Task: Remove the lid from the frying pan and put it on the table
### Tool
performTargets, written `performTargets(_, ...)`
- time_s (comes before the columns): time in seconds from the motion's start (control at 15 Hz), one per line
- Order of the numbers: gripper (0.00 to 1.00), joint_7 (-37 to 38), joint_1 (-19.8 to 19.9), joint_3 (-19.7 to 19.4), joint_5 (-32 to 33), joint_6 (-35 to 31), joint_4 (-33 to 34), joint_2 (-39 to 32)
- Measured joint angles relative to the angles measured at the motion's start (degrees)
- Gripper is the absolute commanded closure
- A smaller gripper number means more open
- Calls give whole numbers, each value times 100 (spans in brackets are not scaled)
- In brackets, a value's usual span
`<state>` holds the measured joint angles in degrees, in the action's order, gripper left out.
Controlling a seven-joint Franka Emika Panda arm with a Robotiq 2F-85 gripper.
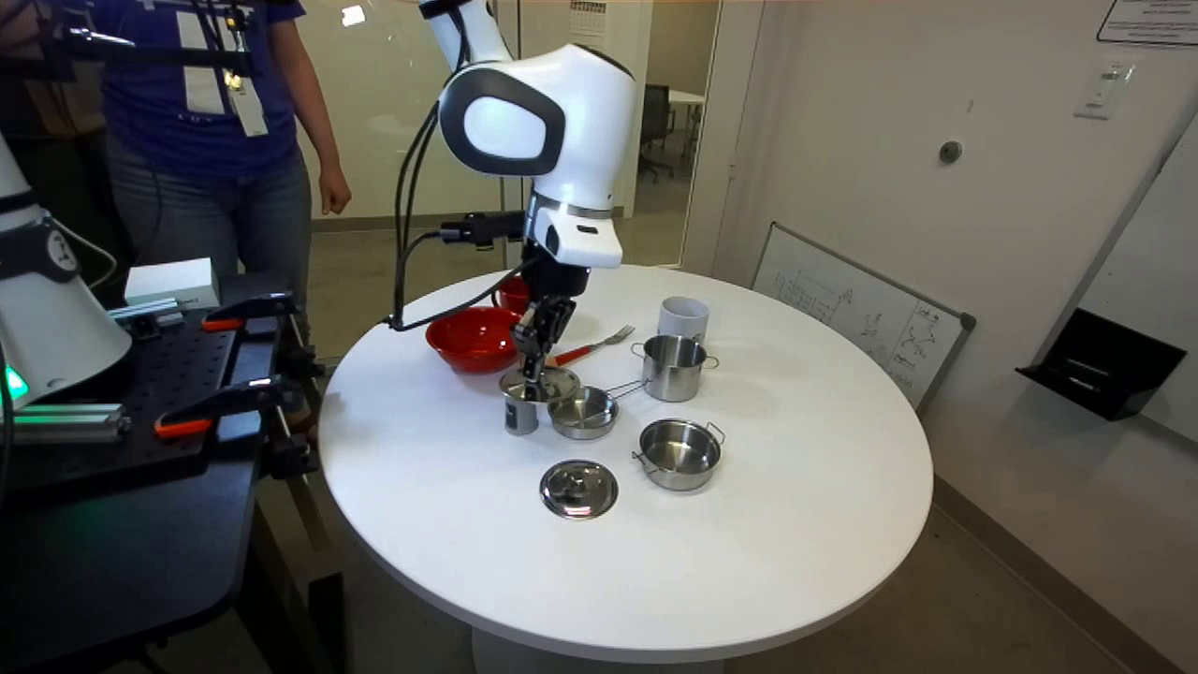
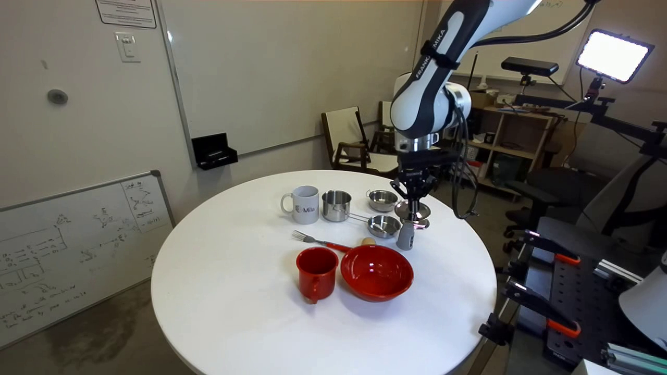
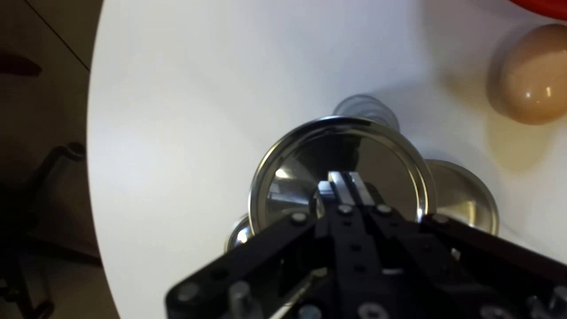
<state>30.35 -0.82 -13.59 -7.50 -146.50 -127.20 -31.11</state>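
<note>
Claw [image 3: 347, 182]: closed, gripping lid [image 3: 330, 153]
Frying pan [image 3: 465, 197]: uncovered, wrist-view 3 o'clock from lid
Lid: off; set-down step, likely
Table [image 3: 177, 146]: next, shift wrist-view 9 o'clock, lower, release

In an exterior view, the frying pan [image 1: 584, 417] sits mid-frame on the table [image 1: 796, 543]. The lid [image 1: 556, 382] is at its upper left; another lid [image 1: 578, 490] lies lower.
</note>
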Motion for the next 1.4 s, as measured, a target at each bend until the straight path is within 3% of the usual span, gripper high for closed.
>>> performTargets(0.47, 100, 627, 68, -192, -52, -320, -1057, 454)
performTargets(0.73, 100, 624, 344, 21, -629, -1117, -1549, 430)
performTargets(0.93, 100, 376, 787, 508, -1380, -1831, -1887, 357)
performTargets(1.13, 100, -23, 1472, 1259, -2064, -2395, -2000, 201)
performTargets(1.4, 100, -410, 2476, 2229, -2430, -2938, -1985, -99)
